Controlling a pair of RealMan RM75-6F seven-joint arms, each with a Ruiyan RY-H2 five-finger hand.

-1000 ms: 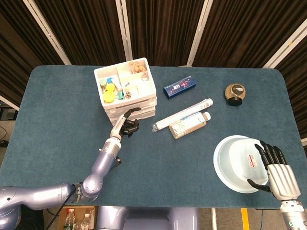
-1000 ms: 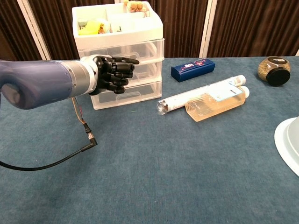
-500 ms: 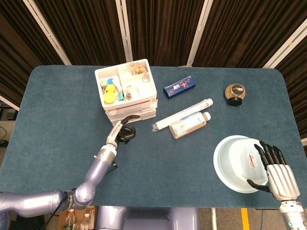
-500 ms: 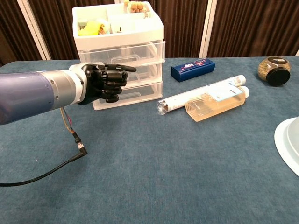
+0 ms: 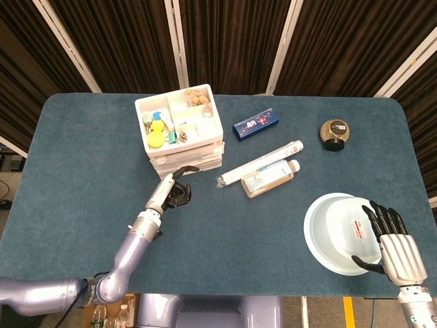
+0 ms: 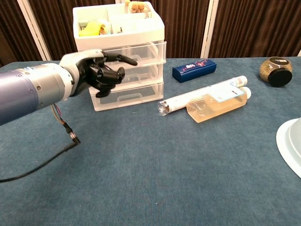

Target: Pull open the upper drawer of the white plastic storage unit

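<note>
Two hands are ours to report: our left hand (image 6: 101, 70) hangs just in front of the white drawer unit (image 5: 184, 140), one finger pointing toward it and the rest curled in on nothing, while the upper drawer (image 6: 136, 51) sticks out slightly past the two below it, its tray of small items on top. Moving right we pass a blue box (image 5: 256, 124), a long tube (image 5: 259, 164) lying against a flat bottle (image 5: 271, 178), and a round jar (image 5: 335, 134). Our right hand (image 5: 396, 249) rests at the rim of the white bowl (image 5: 328, 229), fingers apart and grasping nothing.
</note>
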